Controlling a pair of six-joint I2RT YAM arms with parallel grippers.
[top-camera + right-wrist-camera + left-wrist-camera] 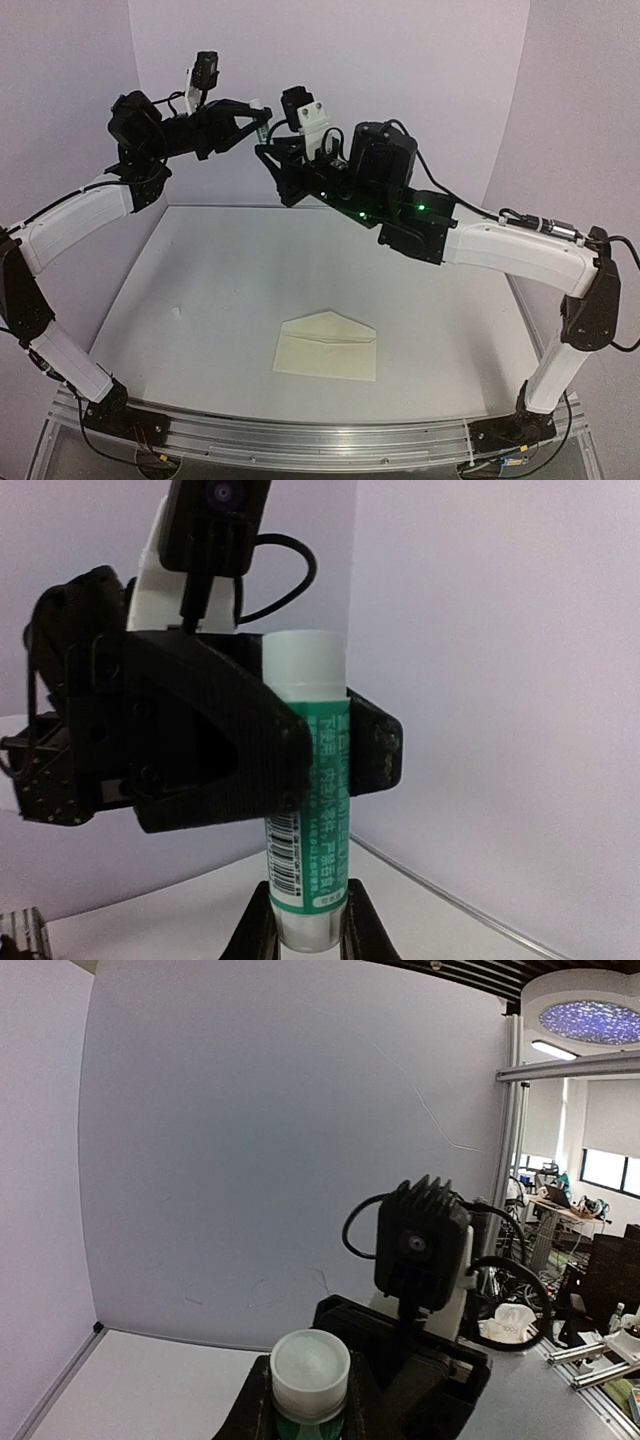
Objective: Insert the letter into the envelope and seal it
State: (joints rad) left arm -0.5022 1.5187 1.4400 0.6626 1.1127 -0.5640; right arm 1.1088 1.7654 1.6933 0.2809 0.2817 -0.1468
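Observation:
The cream envelope lies flat near the table's front, its triangular flap open and pointing away from the arms. The letter shows in no view. Both arms are raised high over the back of the table and meet at a green glue stick with a white cap. My left gripper is shut on the stick's body just under the cap; in the top view it is at the upper left. My right gripper is shut on the stick's silvery base, facing the left one.
A small white speck lies on the table's left part. Pale walls close the back and both sides. A metal rail with the arm bases runs along the near edge. Desks and clutter show beyond the enclosure in the left wrist view.

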